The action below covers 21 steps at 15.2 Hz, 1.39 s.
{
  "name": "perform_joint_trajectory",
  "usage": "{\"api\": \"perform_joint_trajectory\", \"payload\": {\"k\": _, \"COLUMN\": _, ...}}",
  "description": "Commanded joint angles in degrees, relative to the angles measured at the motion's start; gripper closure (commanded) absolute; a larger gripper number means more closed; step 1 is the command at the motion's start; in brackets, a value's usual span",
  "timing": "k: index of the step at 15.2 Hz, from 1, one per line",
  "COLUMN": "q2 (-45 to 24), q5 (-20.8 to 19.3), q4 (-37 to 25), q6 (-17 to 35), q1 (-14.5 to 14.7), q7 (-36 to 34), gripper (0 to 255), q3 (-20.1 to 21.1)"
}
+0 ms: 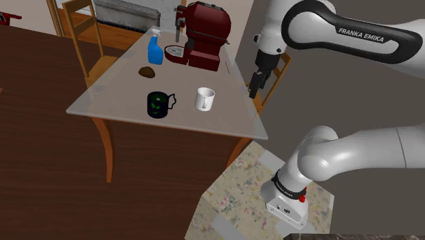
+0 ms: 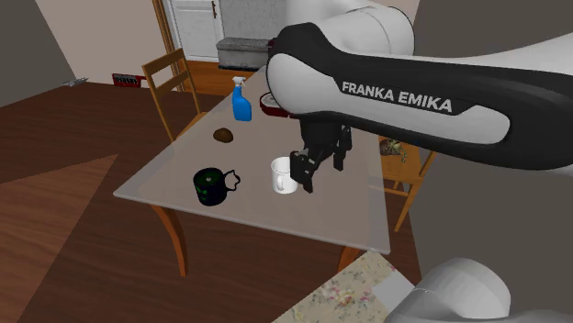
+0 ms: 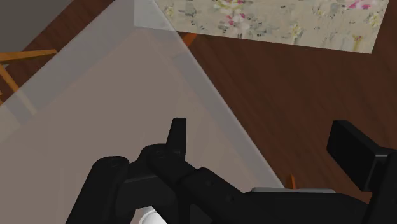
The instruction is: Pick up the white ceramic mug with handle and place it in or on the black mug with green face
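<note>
While hanging with gripper spread apart and empty, hovers over the table edge near white mug, black mug farther off

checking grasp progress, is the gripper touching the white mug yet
Apart. In the shoulder view, bare table shows between the gripper and the white mug, a plain gap.

Home dining area: table, wooden chair, coffee machine, floral rug.
</note>
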State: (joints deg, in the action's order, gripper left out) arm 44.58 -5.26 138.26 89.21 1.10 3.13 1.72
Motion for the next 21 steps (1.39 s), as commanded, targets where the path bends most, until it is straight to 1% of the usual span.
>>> {"api": "perform_joint_trajectory", "payload": {"k": 1, "q2": 0.00, "q5": 0.00, "q4": 0.00, "q6": 0.00, "q1": 0.00, "q7": 0.00, "gripper": 0, "q3": 0.00}}
{"api": "perform_joint_trajectory", "payload": {"k": 6, "q2": -8.09, "q5": -1.48, "q4": -0.32, "q6": 9.09, "q1": -0.92, "q7": 3.76, "gripper": 0, "q3": -3.77}}
{"api": "perform_joint_trajectory", "payload": {"k": 12, "q2": -19.54, "q5": -1.73, "q4": -3.50, "q6": 18.82, "q1": -1.48, "q7": 8.45, "gripper": 0, "q3": -7.92}}
{"api": "perform_joint_trajectory", "payload": {"k": 17, "q2": -29.99, "q5": -0.21, "q4": -8.38, "q6": 25.42, "q1": -1.64, "q7": 12.90, "gripper": 0, "q3": -10.87}}
{"api": "perform_joint_trajectory", "payload": {"k": 21, "q2": -38.71, "q5": 2.26, "q4": -13.69, "q6": 29.43, "q1": -1.84, "q7": 16.89, "gripper": 0, "q3": -12.70}}
